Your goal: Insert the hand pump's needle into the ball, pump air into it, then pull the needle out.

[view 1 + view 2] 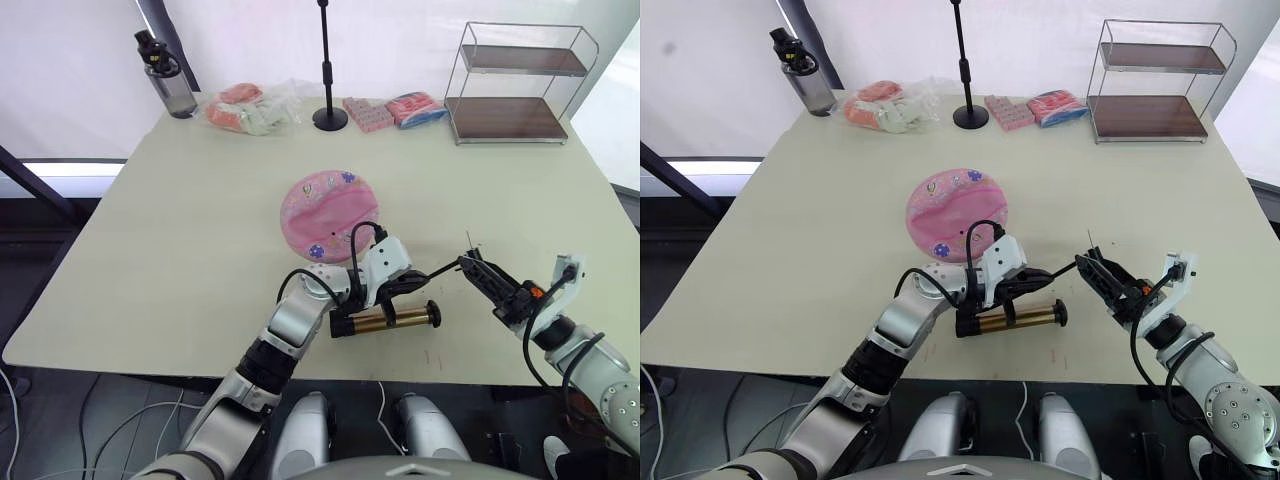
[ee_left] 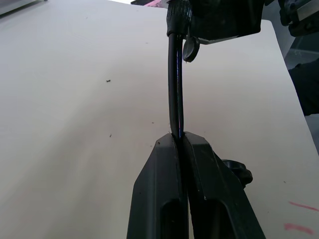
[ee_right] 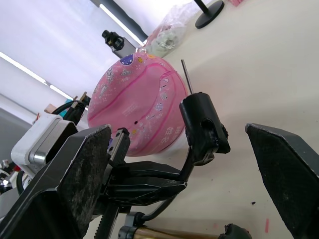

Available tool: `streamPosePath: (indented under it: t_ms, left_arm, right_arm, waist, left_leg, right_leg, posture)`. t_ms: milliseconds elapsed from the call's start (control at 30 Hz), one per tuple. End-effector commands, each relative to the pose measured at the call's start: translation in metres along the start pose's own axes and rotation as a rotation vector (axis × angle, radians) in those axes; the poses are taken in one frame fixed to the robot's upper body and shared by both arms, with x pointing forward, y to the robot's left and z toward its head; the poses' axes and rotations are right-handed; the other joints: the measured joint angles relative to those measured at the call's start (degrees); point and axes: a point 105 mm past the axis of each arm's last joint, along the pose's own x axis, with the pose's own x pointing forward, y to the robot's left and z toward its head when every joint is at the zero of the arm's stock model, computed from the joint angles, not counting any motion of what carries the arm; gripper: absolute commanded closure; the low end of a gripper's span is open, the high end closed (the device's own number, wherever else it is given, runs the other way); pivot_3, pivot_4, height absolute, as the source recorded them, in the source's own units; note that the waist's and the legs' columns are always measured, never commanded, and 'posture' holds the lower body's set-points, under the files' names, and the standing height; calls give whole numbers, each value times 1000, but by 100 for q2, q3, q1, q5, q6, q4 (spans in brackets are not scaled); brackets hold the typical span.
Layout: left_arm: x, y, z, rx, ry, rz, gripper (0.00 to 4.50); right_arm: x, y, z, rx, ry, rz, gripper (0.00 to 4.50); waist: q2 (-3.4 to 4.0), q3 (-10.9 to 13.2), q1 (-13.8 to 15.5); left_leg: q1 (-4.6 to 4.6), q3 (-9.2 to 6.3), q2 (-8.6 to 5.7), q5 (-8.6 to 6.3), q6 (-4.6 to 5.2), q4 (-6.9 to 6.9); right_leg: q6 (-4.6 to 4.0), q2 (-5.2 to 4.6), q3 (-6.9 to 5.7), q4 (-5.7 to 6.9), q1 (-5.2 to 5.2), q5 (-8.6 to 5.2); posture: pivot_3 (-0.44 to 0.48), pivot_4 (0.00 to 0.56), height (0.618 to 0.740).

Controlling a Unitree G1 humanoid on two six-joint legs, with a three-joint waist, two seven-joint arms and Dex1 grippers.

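A Unitree G1 works at a cream table [image 1: 150,250] with inflation not yet begun. The pink ball [image 1: 328,216] sits near the table's centre, its valve untouched. The hand pump [image 1: 385,319], a bronze-gold cylinder, lies on its side at about five o'clock from the ball, close to the near edge. The left gripper [image 2: 180,144] is pinched tight on the pump's thin black hose [image 2: 175,84], just above the cylinder. The hose runs toward three o'clock, where the needle [image 3: 186,76] stands up on its black fitting [image 3: 203,127] between the spread fingers of the right gripper [image 1: 492,283], which is not closed on it. The needle tip sits apart from the ball, to its four o'clock. All three steps appear to remain: inserting, pumping and withdrawing.
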Motion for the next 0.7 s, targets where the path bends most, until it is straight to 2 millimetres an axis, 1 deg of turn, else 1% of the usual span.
streamPosePath:
  t_ms: [33, 500, 700]
  left_arm:
    - [1, -6, 17, 24, -65, -17, 4445]
    - [2, -8, 14, -49, -73, -23, 4445]
    - [2, -7, 15, -57, -73, -19, 4445]
  right_arm:
    - [2, 13, 8, -20, -29, 44, 0]
    - [5, 10, 15, -28, -75, 39, 0]
    - [4, 9, 12, -29, -62, 35, 0]
  waist:
    - [0, 0, -2]
    - [0, 0, -2]
    - [0, 0, 4]
  left_leg:
    - [0, 0, 0, 0, 0, 0]
    - [1, 2, 1, 0, 0, 0]
    - [2, 27, -3, -1, 1, 0]
  right_leg:
    - [0, 0, 0, 0, 0, 0]
    - [0, -1, -14, 0, -1, 0]
    - [-17, -72, -195, 0, -3, 8]
  posture:
    - [0, 150, 736]
    - [0, 150, 736]
    - [0, 150, 736]
